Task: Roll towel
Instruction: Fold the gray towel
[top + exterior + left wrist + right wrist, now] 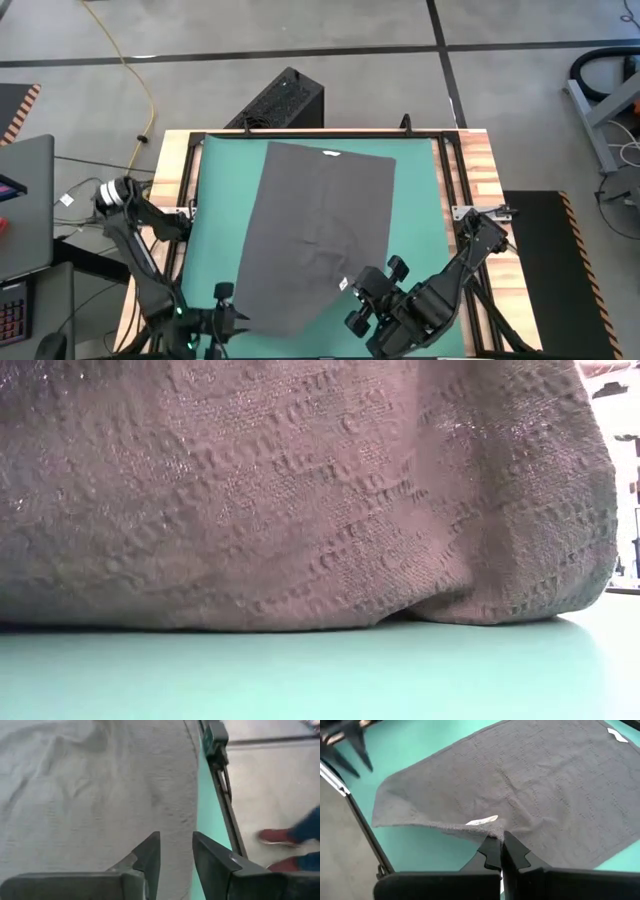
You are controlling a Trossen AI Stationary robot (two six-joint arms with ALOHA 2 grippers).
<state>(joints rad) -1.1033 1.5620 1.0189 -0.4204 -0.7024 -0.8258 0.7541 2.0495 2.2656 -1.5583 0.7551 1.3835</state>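
Note:
The dark grey towel (315, 235) is spread over the green mat (415, 200), skewed, with a small white tag (330, 154) at its far edge. It fills the low view (300, 490). My right gripper (500, 845) is shut on the towel's near edge at the near right, beside a second white tag (482, 821). My left gripper (176, 855) is open over the towel's left edge (192, 820) near its near left corner. It does not touch the cloth. My right gripper pinches the towel's near edge (492, 836) between its two fingers, right beside the white tag. The fingers slant down from the table's near right side. The edge is raised high above the mat at the fingers; only the far part of the towel lies on the mat.
A black frame rail (450, 180) runs around the mat on the wooden table (485, 160). A black box (285, 100) stands on the floor beyond the far edge. A laptop (25, 205) sits at the left. A person's red shoes (275, 837) show on the floor.

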